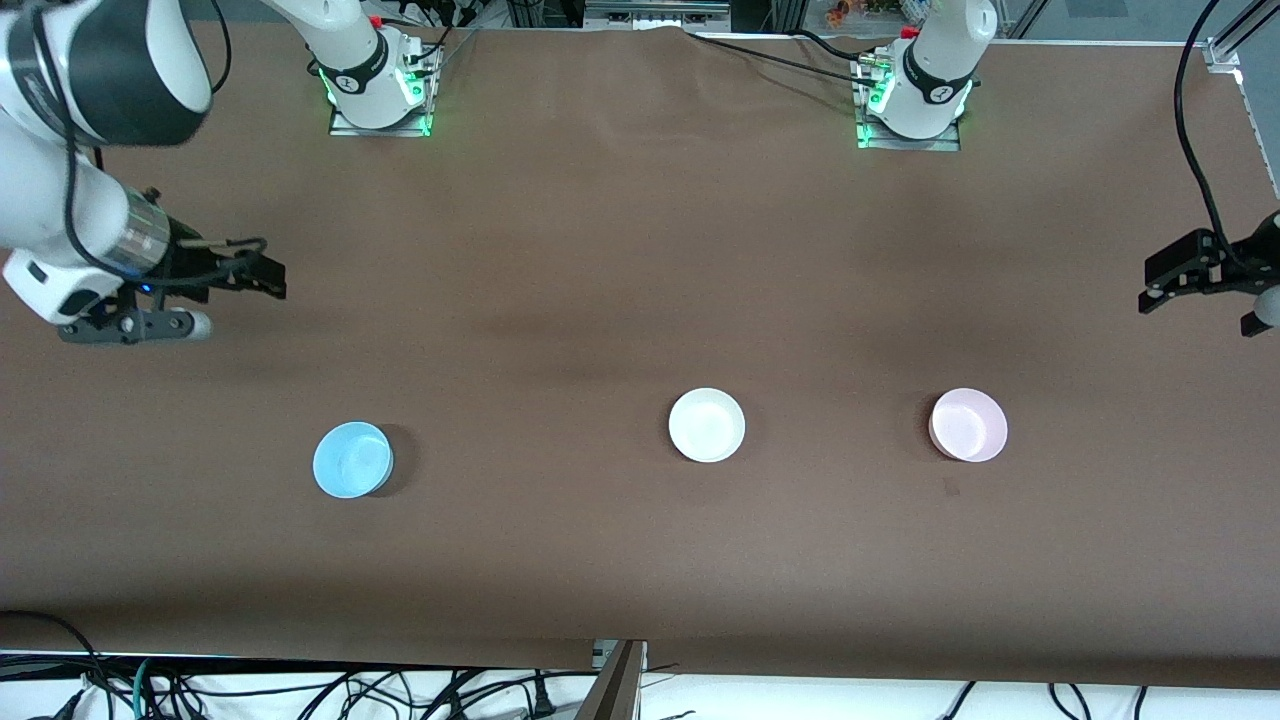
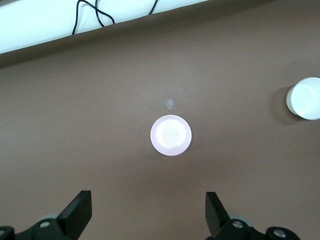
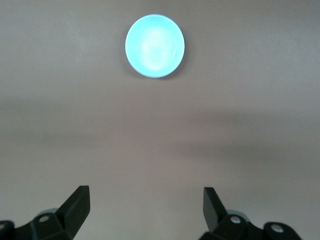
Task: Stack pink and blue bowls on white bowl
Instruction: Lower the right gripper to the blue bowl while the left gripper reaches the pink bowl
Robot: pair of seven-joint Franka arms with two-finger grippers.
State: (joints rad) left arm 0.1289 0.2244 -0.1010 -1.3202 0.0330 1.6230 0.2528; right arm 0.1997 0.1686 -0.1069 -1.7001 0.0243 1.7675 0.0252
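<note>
Three small bowls stand apart in a row on the brown table. The light blue bowl (image 1: 352,459) is toward the right arm's end, the white bowl (image 1: 707,425) in the middle, the pale pink bowl (image 1: 968,425) toward the left arm's end. My right gripper (image 1: 262,276) is open and empty over bare table; its wrist view shows the blue bowl (image 3: 155,46) ahead of the gripper (image 3: 146,207). My left gripper (image 1: 1195,305) is open and empty over the table's end; its wrist view shows the pink bowl (image 2: 171,135) and the white bowl (image 2: 304,98) ahead of the gripper (image 2: 148,210).
The brown table (image 1: 600,250) holds nothing but the bowls. The two arm bases (image 1: 380,80) (image 1: 915,95) stand along its edge farthest from the front camera. Cables (image 1: 300,690) lie off the edge nearest the front camera.
</note>
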